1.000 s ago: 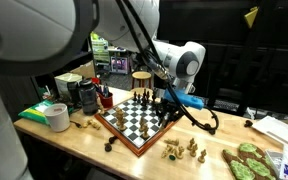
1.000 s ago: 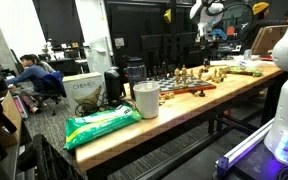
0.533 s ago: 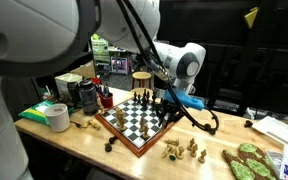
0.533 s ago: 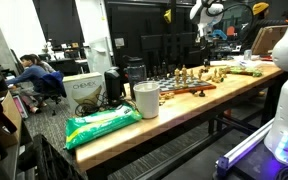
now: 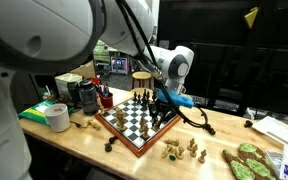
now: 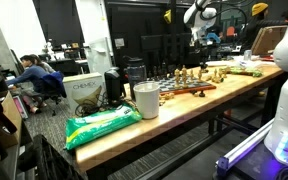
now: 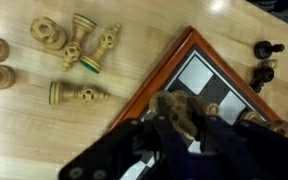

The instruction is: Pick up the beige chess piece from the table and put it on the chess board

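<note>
My gripper [image 7: 181, 128] is shut on a beige chess piece [image 7: 180, 115] and holds it over the near corner of the chess board [image 7: 152, 82], a checkered board in a reddish-brown frame. In an exterior view the gripper [image 5: 164, 101] hangs over the right side of the chess board [image 5: 121, 134], which lies on the light-wood table [image 5: 79, 150]. The arm also shows in an exterior view [image 6: 198, 14] above the chess board [image 6: 190, 90]. I cannot tell whether the piece touches the board.
Several beige pieces [image 7: 79, 45] stand and lie on the table beside the board; they also show in an exterior view [image 5: 181, 150]. Two black pieces [image 7: 263, 62] stand past the board's other side. A white cup [image 5: 57, 117], dark containers and a green plastic packet [image 5: 248, 162] stand around.
The arm has shifted a little sideways over the board with the piece still in the jaws. Nothing on the table has moved.
</note>
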